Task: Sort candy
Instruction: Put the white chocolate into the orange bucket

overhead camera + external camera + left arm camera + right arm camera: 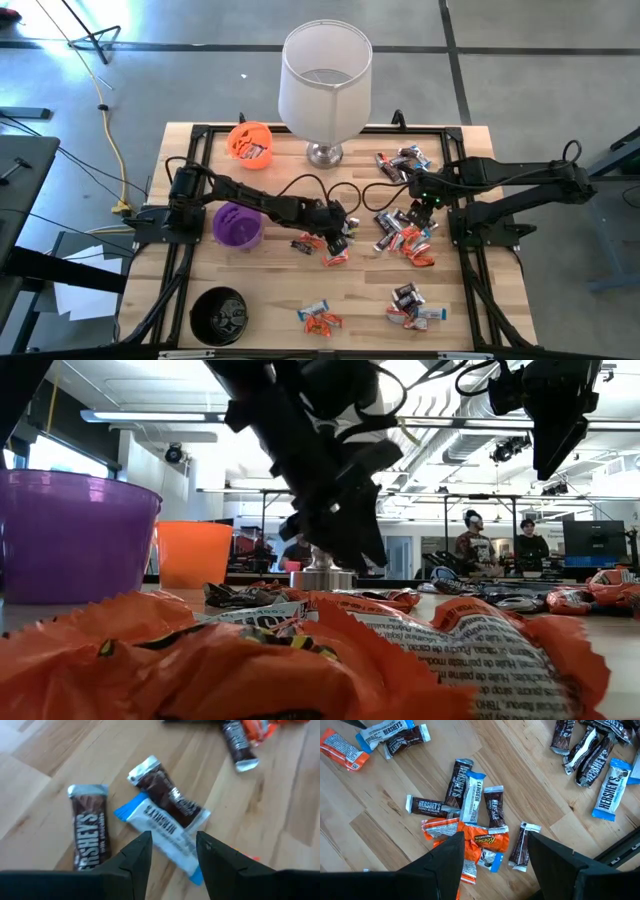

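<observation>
From above I see the candy (403, 238) scattered in clusters over the desk (280, 300), my left gripper (338, 238) mid-desk, my right gripper (425, 208) over the right-hand pile. My left wrist camera shows fingers (137, 854) apart, empty, above a white-blue bar (165, 832). My right wrist camera: fingers (447, 857) wide, empty, over mixed wrappers (470, 815).

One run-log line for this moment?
left claw: open over white-blue Hershey's bar | right claw: open above candy pile | nothing held
</observation>
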You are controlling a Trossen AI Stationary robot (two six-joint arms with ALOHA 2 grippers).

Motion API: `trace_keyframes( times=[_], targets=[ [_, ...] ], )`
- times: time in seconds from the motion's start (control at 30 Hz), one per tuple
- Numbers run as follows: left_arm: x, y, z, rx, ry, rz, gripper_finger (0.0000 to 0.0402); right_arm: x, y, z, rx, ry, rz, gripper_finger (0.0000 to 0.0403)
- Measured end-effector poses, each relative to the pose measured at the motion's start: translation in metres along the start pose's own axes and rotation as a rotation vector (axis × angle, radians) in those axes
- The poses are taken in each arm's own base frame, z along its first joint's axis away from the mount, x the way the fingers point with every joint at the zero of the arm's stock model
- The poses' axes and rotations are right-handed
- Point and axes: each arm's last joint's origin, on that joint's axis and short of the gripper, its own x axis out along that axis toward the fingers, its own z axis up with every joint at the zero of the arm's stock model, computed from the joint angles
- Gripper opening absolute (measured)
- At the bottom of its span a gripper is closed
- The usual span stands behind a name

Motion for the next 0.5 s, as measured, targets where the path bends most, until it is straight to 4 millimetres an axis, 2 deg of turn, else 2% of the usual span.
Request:
trace_keyframes(
  times=[0.17, 0.4, 0.5],
  targets=[
    [-0.0008, -0.0014, 0.002, -0.083, -0.002, -0.012, 0.0152, 0.0, 0.0, 0.0, 0.0, 0.0, 0.0, 0.0211],
    [-0.0008, -0.0022, 0.0034, -0.098, -0.015, -0.024, 0.0153, 0.0, 0.0, 0.0, 0.0, 0.0, 0.0, 0.0211],
    [0.0071, -0.0023, 0.0013, -0.104, -0.017, -0.028, 0.0153, 0.0, 0.0001, 0.0, 0.0, 0.0, 0.0, 0.0211]
  ],
)
